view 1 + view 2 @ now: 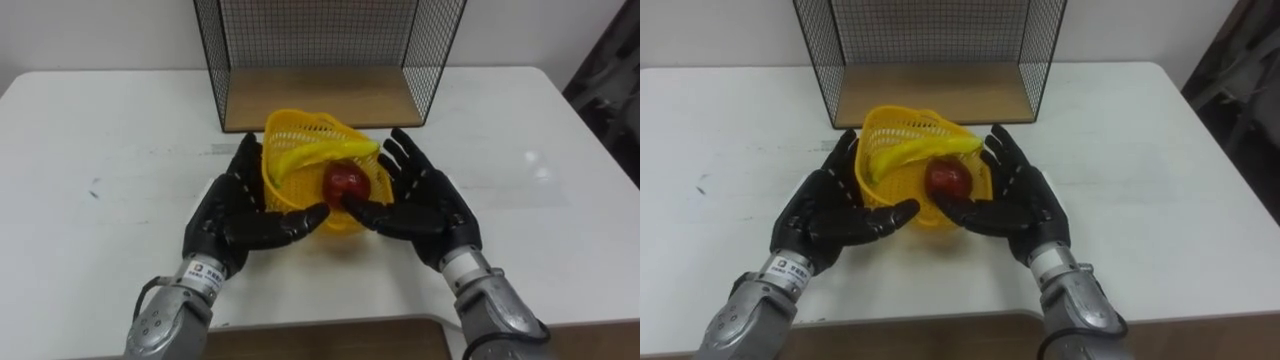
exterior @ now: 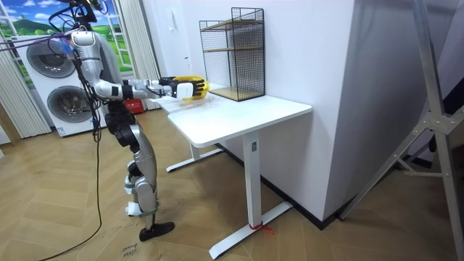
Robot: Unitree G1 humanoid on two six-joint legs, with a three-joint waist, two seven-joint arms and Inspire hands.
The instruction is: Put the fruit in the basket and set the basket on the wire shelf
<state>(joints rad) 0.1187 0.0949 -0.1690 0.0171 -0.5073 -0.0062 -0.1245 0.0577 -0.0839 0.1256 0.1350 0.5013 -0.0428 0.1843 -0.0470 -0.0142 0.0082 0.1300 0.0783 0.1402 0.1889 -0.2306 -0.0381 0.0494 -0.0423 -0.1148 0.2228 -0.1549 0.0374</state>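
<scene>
Nearest, my left hand (image 1: 232,215) and right hand (image 1: 425,205) squeeze the basket (image 1: 295,130) between straight, open fingers, so I can carry banana (image 1: 320,155) and apple (image 1: 346,182) to the shelf (image 1: 320,100).

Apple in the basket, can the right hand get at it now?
Likely yes: the apple lies on top in the open basket, close beside the right hand, the banana next to it. But that hand is pressed flat to the basket's side, opposite the left hand, so it would have to let go.
</scene>
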